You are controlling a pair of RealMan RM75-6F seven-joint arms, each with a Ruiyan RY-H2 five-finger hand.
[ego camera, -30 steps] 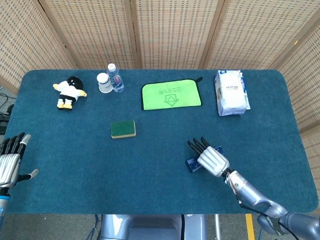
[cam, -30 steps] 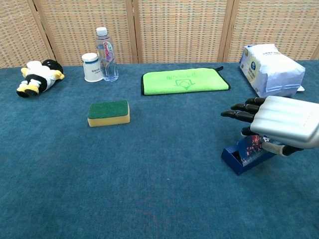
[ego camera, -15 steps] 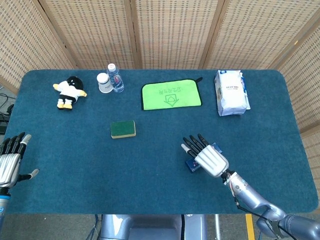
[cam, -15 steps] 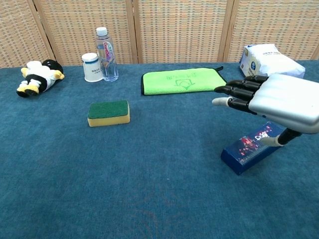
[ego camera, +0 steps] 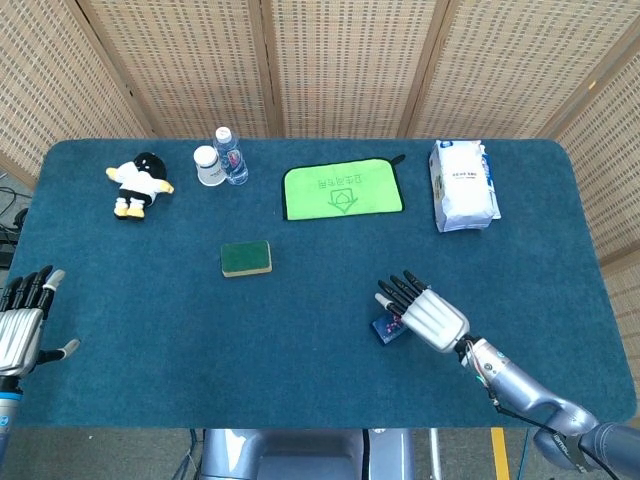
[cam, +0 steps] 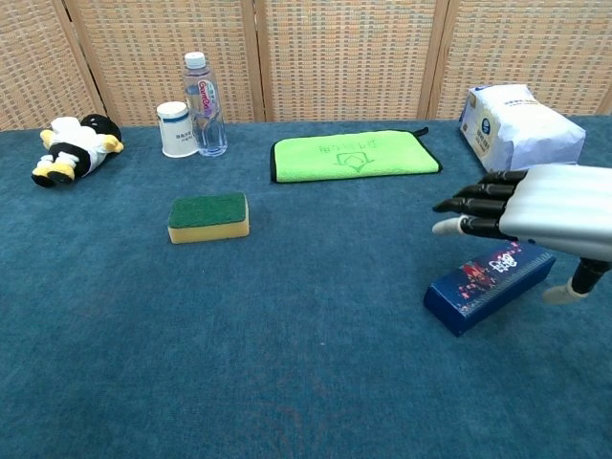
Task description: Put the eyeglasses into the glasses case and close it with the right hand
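The dark blue glasses case [cam: 488, 285] lies with its lid down on the blue tablecloth, at the right front. In the head view only its left end [ego camera: 386, 328] shows beside my right hand [ego camera: 425, 312]. That hand [cam: 550, 215] hovers just above the case with its fingers stretched out and apart, holding nothing. No eyeglasses show anywhere in either view. My left hand [ego camera: 20, 325] sits at the table's near left edge with its fingers spread and empty.
A green-topped sponge [cam: 208, 217] lies left of centre. Along the back are a green cloth [cam: 354, 155], a white tissue pack [cam: 521, 132], a water bottle [cam: 205, 93], a white cup [cam: 175, 128] and a plush penguin [cam: 72, 145].
A second ago the case stood open under my right hand's fingers. Its lid is now down, and the hand has risen off it and drawn back to the right.
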